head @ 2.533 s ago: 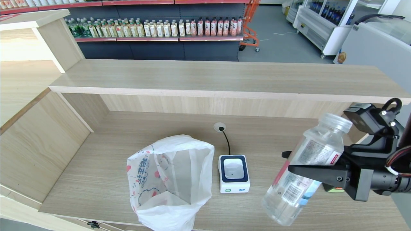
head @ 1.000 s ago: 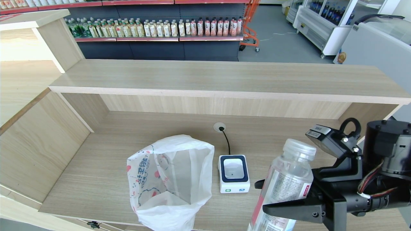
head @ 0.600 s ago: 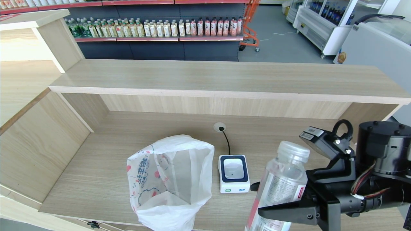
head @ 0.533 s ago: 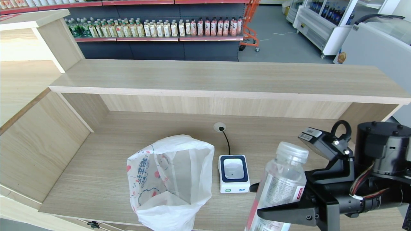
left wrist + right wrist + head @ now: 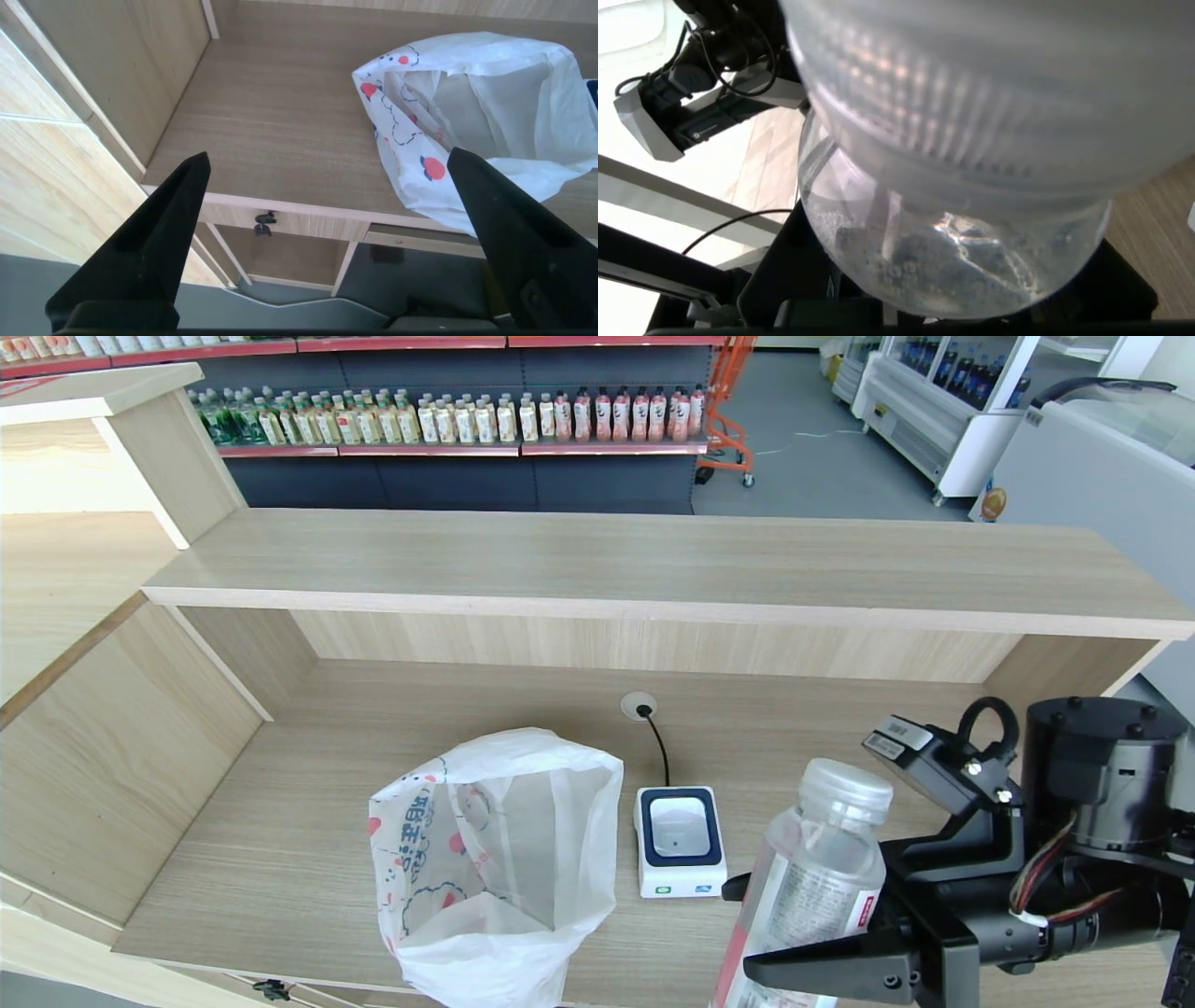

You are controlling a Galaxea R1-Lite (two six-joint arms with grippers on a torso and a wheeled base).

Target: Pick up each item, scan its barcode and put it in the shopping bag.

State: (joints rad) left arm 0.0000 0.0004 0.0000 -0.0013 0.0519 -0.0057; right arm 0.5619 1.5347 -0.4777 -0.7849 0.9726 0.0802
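In the head view the right gripper (image 5: 738, 930) clamps a clear bottle (image 5: 823, 873) over the surface's (image 5: 280, 840) front edge. The scanner (image 5: 680, 840) and open bag (image 5: 485, 859) stand just left of it. In the left wrist view the left gripper (image 5: 329, 159) is spread wide over that front edge, beside the bag.

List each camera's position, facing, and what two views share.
Head view: robot's head, facing forward-down at counter, barcode scanner; right arm shows.
Left wrist view: left wrist, facing down at counter's front edge; open left pincer shows.
Right wrist view: right wrist, facing the water bottle close up; right pincer grips it.
Shared: head and left wrist views both show the shopping bag.
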